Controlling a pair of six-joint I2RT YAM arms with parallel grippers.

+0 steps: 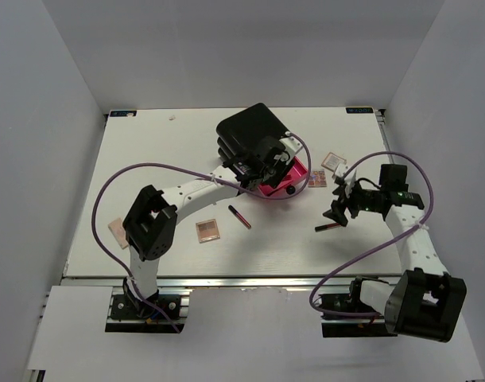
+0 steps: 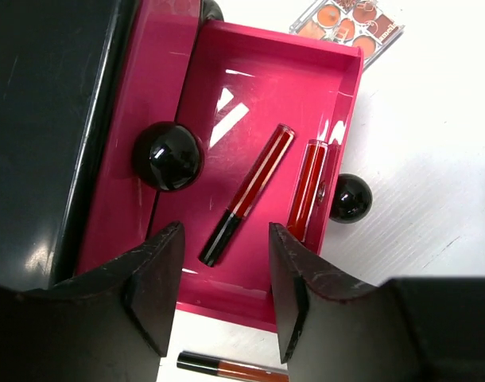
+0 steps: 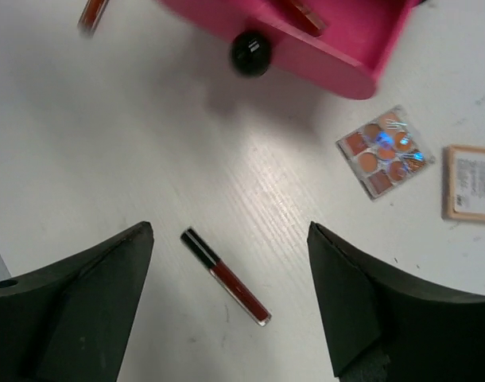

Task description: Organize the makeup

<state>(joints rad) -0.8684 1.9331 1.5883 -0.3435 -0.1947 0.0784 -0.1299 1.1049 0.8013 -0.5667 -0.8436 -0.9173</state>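
1. Where the left tool hangs over the open pink drawer, its jaws stand wide apart and hold nothing; inside lie a slanted stick across the floor and a wall-side stick next to the drawer knob.
2. The right tool gapes wider, also empty, above a loose stick lying on the counter; a nine-pan palette and a tan box lie farther out, near the drawer's corner.
3. Risk, as I judge it: the loose stick is thin, round and askew to the jaws, so a careless close could roll or flick it away; a descent too deep would scrape fingertips on the counter; with the left tool parked over the drawer, a delivery there could knock the two arms together.
4. Pose: the left arm stretches forward and inward, wrist pitched down beside the black box; the right arm is bent at the elbow, its tool aimed down and inward.
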